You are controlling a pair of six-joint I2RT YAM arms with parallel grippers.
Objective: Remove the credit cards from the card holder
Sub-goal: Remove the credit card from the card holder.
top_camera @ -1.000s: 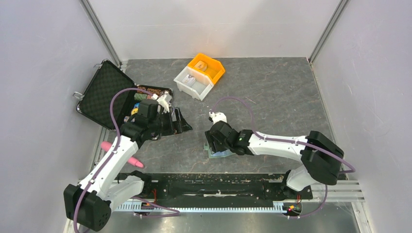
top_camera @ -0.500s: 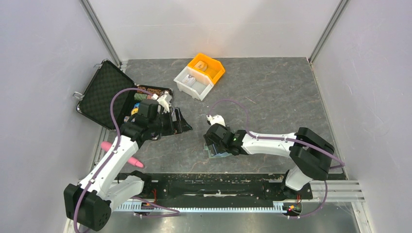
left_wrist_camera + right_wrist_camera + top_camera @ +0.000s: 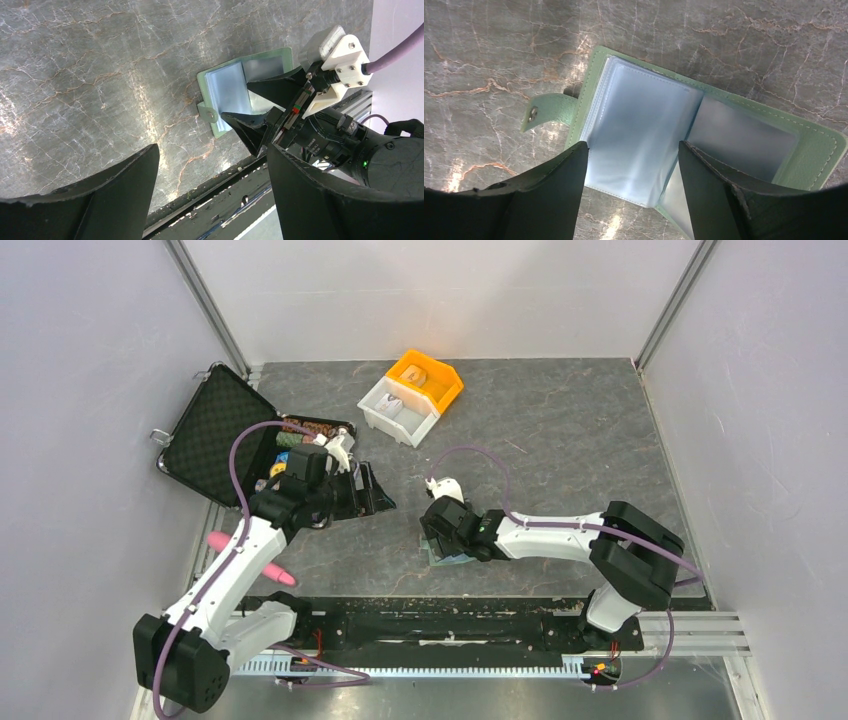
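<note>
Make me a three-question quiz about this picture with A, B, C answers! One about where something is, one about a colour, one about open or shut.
1. Where is the card holder? A) in the black case B) on the table under the right fingers C) in the orange bin
2. What colour is its cover? A) pale green B) red C) black
3. The card holder is: A) snapped shut B) standing on edge C) lying open
Answers: 1 B, it lies flat below the fingers. 2 A, rim and tab are green. 3 C, both clear panels are spread.
</note>
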